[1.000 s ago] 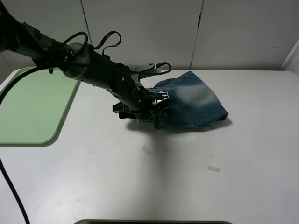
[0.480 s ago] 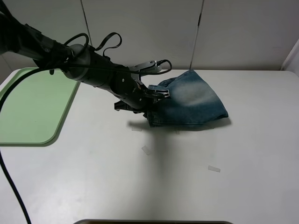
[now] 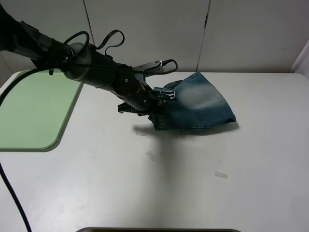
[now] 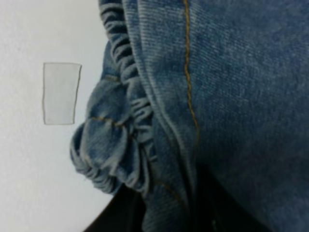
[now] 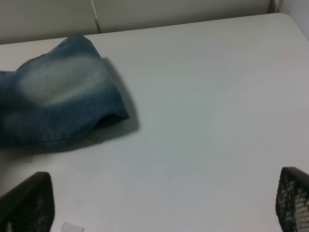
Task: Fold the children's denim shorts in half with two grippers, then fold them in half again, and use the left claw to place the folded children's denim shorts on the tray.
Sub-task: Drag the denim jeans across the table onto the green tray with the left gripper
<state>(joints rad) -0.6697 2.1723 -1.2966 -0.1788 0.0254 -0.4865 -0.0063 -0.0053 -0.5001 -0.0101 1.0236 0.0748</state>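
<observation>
Left tool point(image 3: 157, 99) grips folded denim shorts point(image 3: 198, 104), seemingly at the waistband; right tool point(image 5: 164, 203) spread wide.

Folded denim shorts point(image 3: 198, 108), faded blue with a pale bleached patch, bunched near mid-worktop, gathered elastic waistband edge pinched in the left hand point(image 3: 159, 99) and lifted slightly. Pale-green tray point(image 3: 34, 108) flat at the worktop's left edge, well apart. Right hand point(image 5: 159, 203) spread wide, holding nothing.

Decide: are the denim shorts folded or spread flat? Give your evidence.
Folded. The denim shorts form a compact layered bundle, with the gathered waistband bunched at one edge.
</observation>
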